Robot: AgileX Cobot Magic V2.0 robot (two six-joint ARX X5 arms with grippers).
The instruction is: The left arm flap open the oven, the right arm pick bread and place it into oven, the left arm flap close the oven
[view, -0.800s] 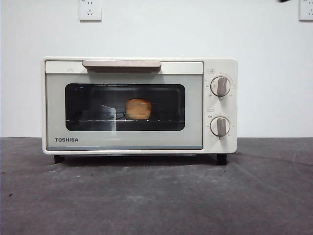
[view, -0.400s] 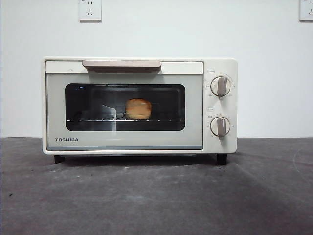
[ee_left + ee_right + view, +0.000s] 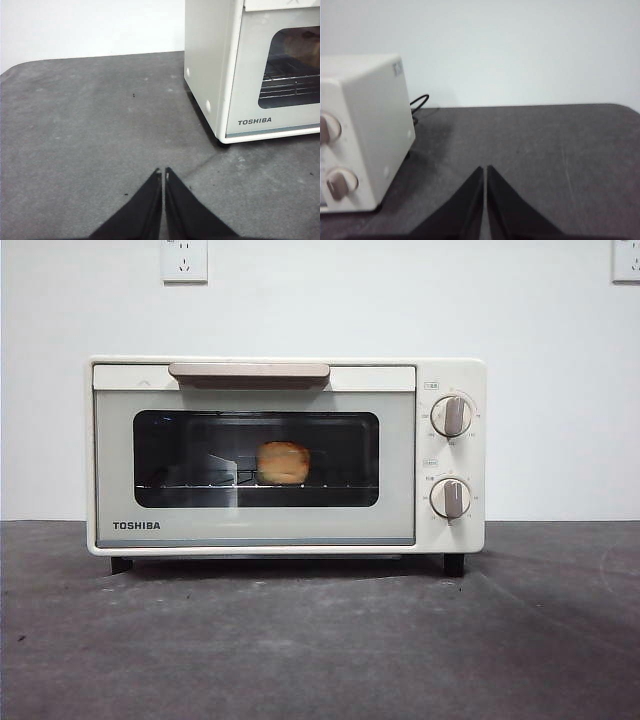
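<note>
The cream-white oven (image 3: 285, 455) stands in the middle of the front view with its door closed and the beige bar handle (image 3: 249, 371) along the door's top edge. Through the dark glass I see the golden bread (image 3: 283, 462) lying on the wire rack inside. My left gripper (image 3: 163, 172) is shut and empty over the grey table, apart from the oven (image 3: 235, 70) on its left side. Over the table on the oven's knob side (image 3: 360, 130), my right gripper (image 3: 484, 168) is likewise shut with nothing in it. Neither gripper shows in the front view.
Dark grey table (image 3: 320, 640) stretches in front of the oven. A white wall with two sockets (image 3: 184, 260) stands behind. A black cable (image 3: 420, 102) runs behind the oven on its knob side.
A black tip at the top right corner one second ago has gone out of the front view. The oven and the bread have not moved.
</note>
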